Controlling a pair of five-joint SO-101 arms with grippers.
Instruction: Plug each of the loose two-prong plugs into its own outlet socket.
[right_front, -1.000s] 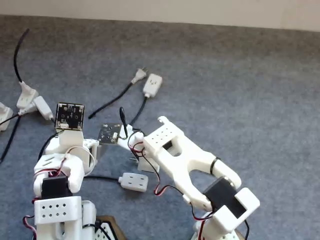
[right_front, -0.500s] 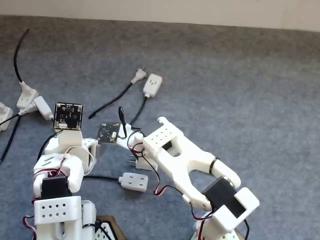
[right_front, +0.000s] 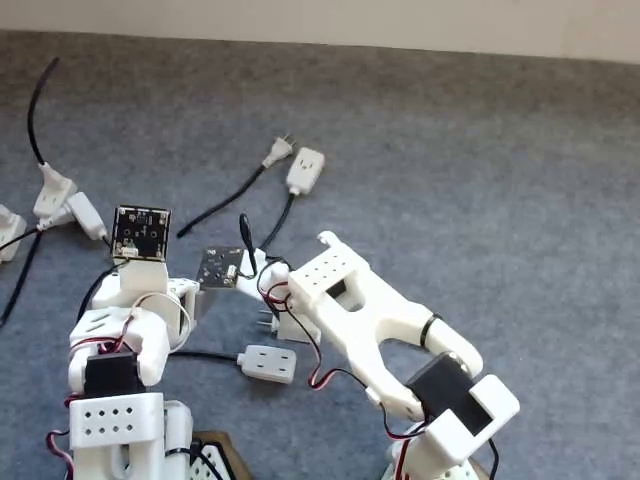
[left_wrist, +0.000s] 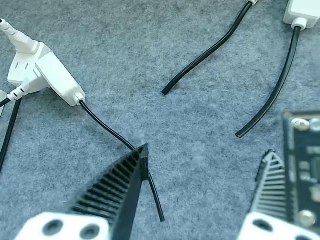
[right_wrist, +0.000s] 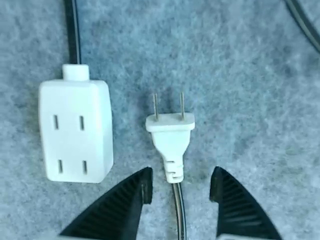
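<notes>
Hardly anything has shifted in the last second: both of your arms have only wobbled a touch and sit where they were, and no plug or socket has changed place.

Closest to you, the near socket (right_front: 268, 363) lies flat on the grey felt (right_front: 480, 180) between the two arm bases, with its black cord running off toward the left arm. Just beyond it lies the near plug (right_wrist: 170, 132), flat, with its two prongs pointing away from your right gripper (right_wrist: 181, 175). It lies just beside the socket and does not touch it. The right gripper hangs over the plug's tail with its jaws spread, one finger on each side of the cord. It grips nothing, and you cannot tell whether the fingertips reach the felt.

Your left gripper (left_wrist: 207, 152) is also spread wide and holds nothing. It hangs over bare felt, and a black cord (left_wrist: 107, 127) passes under the tip of one finger.

That cord leads out to two white connectors (left_wrist: 45, 70) at the far left. They lie pressed against each other, but you cannot tell whether they are properly mated.

Farther out in the middle, the far plug (right_front: 278, 152) and the far socket (right_front: 305, 170) lie just beside each other, unjoined. Their black cords trail back toward the arms and end loose on the felt.
</notes>
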